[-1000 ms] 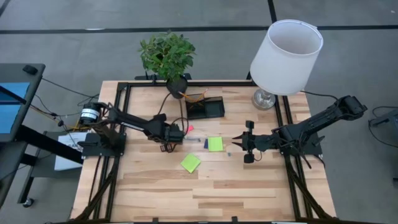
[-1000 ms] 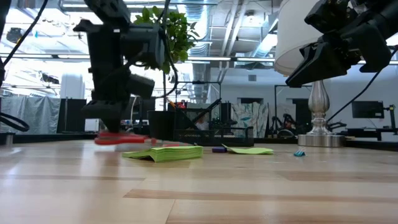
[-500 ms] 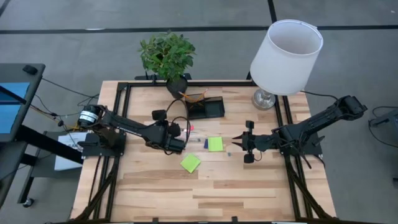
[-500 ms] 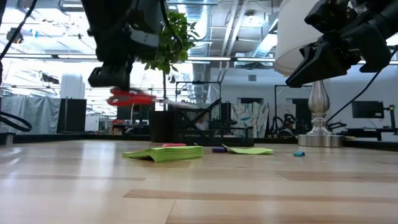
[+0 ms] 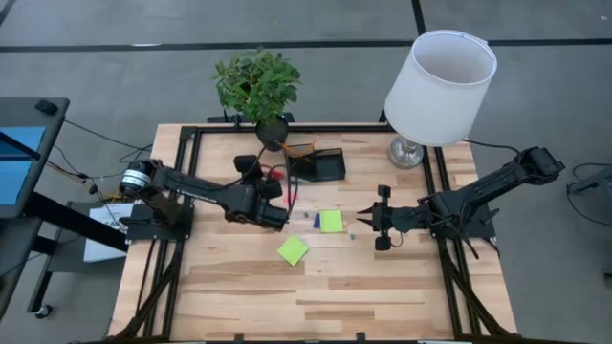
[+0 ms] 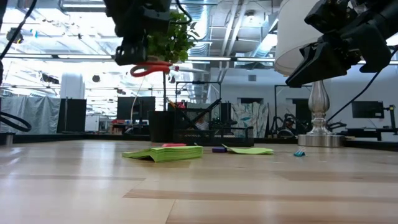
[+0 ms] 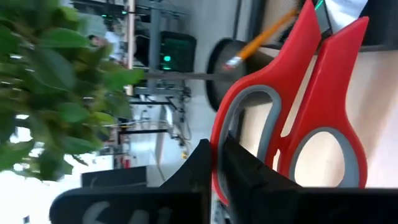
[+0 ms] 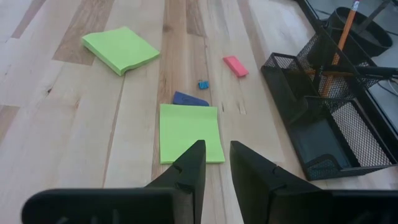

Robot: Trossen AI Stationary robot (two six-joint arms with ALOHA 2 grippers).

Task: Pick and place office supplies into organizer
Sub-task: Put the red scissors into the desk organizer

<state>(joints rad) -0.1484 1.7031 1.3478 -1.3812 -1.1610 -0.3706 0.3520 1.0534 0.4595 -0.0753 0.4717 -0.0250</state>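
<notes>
Left gripper fingers clamp the red-handled scissors above the worktop, near the organizer. Right gripper fingers stand slightly apart.

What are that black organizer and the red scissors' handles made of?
The organizer looks like matte black wire mesh, probably metal: the table shows through its walls. The scissors, held by the left gripper, have glossy red, likely plastic handles with grey liners.

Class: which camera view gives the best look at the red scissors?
The left wrist view: the scissors fill it, red handles gripped by the left hand. The low view shows them small, held aloft; the high view, a red speck; the right wrist view, nothing.
</notes>
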